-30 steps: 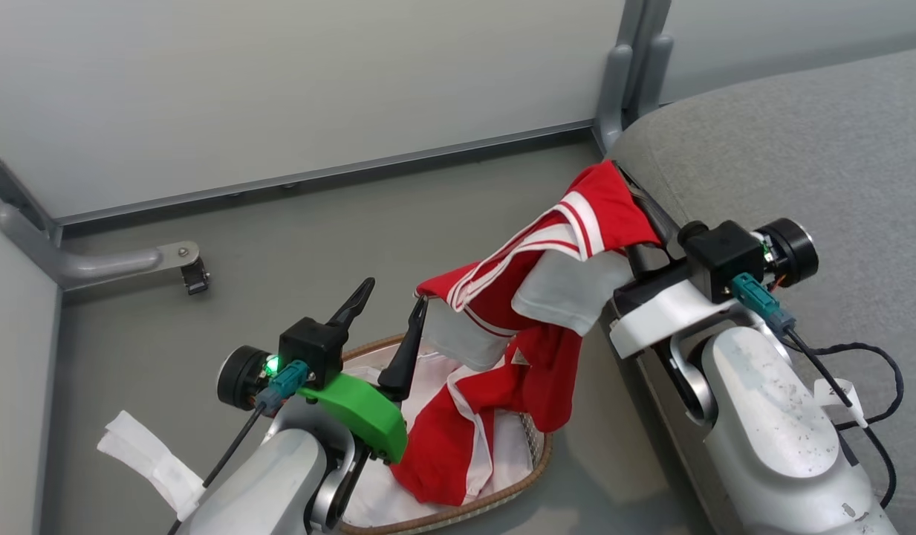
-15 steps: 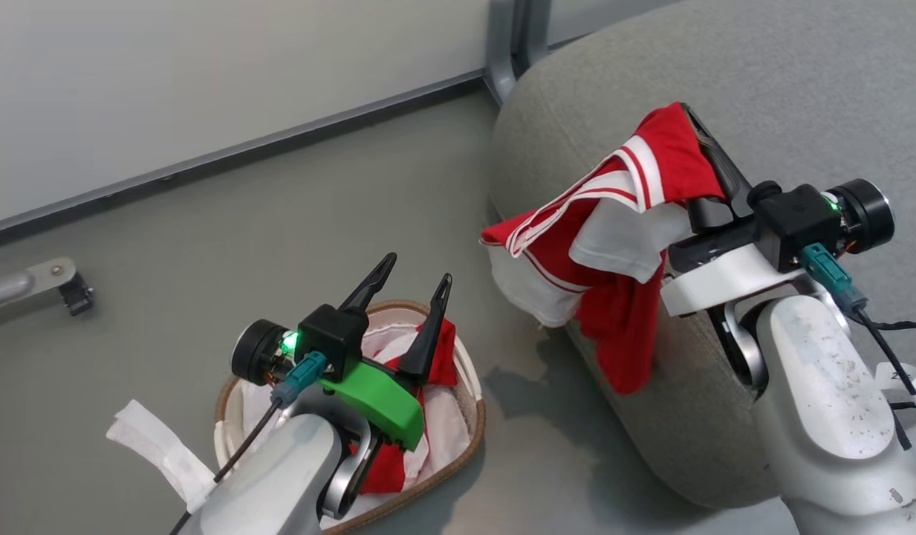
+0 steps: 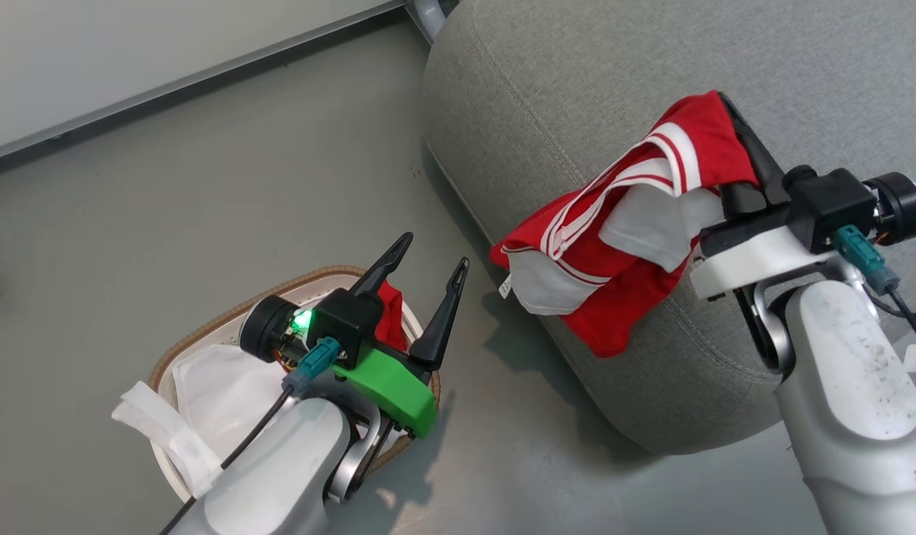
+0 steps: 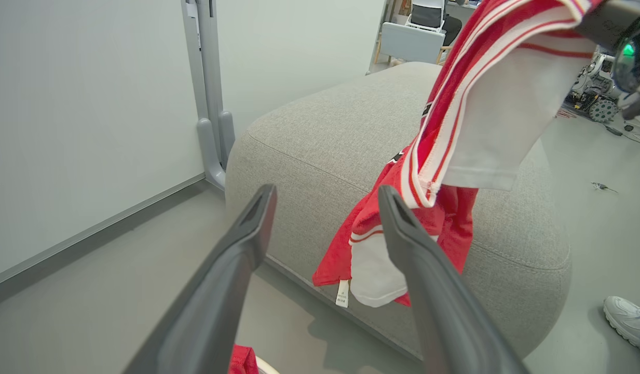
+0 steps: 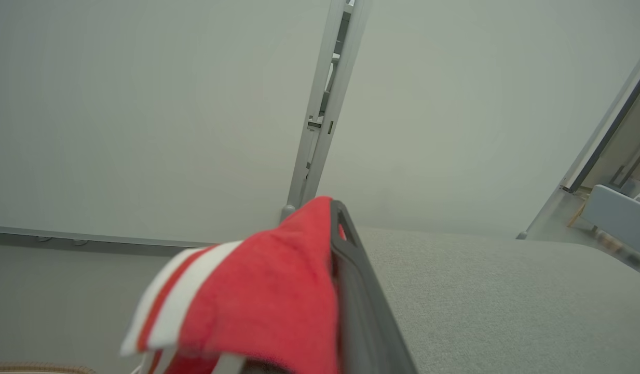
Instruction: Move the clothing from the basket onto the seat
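Note:
My right gripper [image 3: 727, 104] is shut on a red and white garment of the clothing [image 3: 621, 245]. The garment hangs from the fingertips and drapes down the rounded front corner of the grey seat [image 3: 576, 89], clear of the basket. In the right wrist view the garment [image 5: 268, 291] is bunched against my right gripper [image 5: 338, 208], with the seat [image 5: 506, 301] behind it. My left gripper [image 3: 437, 250] stands open and empty above the basket [image 3: 205, 327]. A bit of red clothing [image 3: 392, 306] lies in the basket beside its white liner [image 3: 220, 379]. The left wrist view looks between the open left gripper [image 4: 325, 195] at the hanging garment [image 4: 486, 114].
The basket stands on the grey floor [image 3: 205, 186] left of the seat. A pale partition wall [image 4: 91, 104] with a metal post [image 4: 208, 104] runs behind. A person's white shoe [image 4: 623, 317] is on the floor beyond the seat [image 4: 325, 135].
The head camera has swung towards the seat. My right gripper has carried the garment sideways away from the basket and against the seat's corner. The left gripper stays open over the basket.

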Available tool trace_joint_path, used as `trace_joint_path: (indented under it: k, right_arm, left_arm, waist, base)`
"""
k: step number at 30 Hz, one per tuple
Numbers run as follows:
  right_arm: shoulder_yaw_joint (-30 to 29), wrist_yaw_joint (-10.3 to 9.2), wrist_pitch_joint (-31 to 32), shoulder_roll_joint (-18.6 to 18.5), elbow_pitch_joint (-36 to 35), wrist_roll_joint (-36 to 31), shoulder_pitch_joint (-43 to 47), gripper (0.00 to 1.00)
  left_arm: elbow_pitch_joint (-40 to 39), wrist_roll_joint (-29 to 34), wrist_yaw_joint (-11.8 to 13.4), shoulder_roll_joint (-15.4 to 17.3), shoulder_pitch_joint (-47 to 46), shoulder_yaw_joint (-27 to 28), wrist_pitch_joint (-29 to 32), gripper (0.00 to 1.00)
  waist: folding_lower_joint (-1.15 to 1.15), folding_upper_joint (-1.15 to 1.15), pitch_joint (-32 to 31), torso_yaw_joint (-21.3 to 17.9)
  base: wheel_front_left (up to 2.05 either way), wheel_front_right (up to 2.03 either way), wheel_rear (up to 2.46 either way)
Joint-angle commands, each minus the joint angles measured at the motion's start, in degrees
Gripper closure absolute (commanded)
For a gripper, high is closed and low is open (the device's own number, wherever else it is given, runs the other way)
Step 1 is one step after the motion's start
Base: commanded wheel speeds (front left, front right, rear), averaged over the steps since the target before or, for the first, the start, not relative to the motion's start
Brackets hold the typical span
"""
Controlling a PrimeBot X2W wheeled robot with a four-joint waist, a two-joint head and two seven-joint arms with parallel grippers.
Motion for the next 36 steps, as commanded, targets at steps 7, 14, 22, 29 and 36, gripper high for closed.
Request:
trace_joint_path:
  k: [7, 14, 22, 29, 36]
  right_arm:
    - [-1.40, -0.08, -0.13, -5.65, 4.38, 2.12, -11.74, 1.00]
    - [-5.01, -0.08, 3.77, -13.28, 8.72, 3.32, -27.42, 1.00]
    - [-8.25, -0.08, 8.59, -25.49, 15.32, 1.78, -41.71, 1.00]
    - [-14.06, -0.08, 7.23, -27.31, 23.24, -1.00, -40.49, 1.00]
    - [-21.73, -0.08, 3.59, -23.34, 33.76, -4.62, -33.45, 1.00]
  left_arm:
    - [-1.29, 1.48, 0.60, 0.63, -1.97, 0.17, -0.43, 0.00]
    - [-2.54, 1.85, 0.41, 0.53, -3.13, -0.01, -0.55, 0.00]
    - [-4.00, 3.07, 0.03, 0.16, -4.98, -0.91, -0.52, 0.00]
    - [-4.84, 4.12, -0.06, 0.29, -6.13, -1.92, -0.14, 0.00]
    - [-5.34, 4.71, 0.44, 0.66, -6.95, -2.31, 0.27, 0.00]
  waist:
    - [0.00, 0.00, 4.70, 4.47]
    - [0.00, 0.00, 8.21, 9.31]
    - [0.00, 0.00, 12.68, 14.71]
    - [0.00, 0.00, 16.24, 16.82]
    - [0.00, 0.00, 19.54, 17.52]
  base:
    - [0.00, 0.00, 0.00]
    - [0.00, 0.00, 0.00]
    - [0.00, 0.00, 0.00]
    - [0.00, 0.00, 0.00]
    - [0.00, 0.00, 0.00]
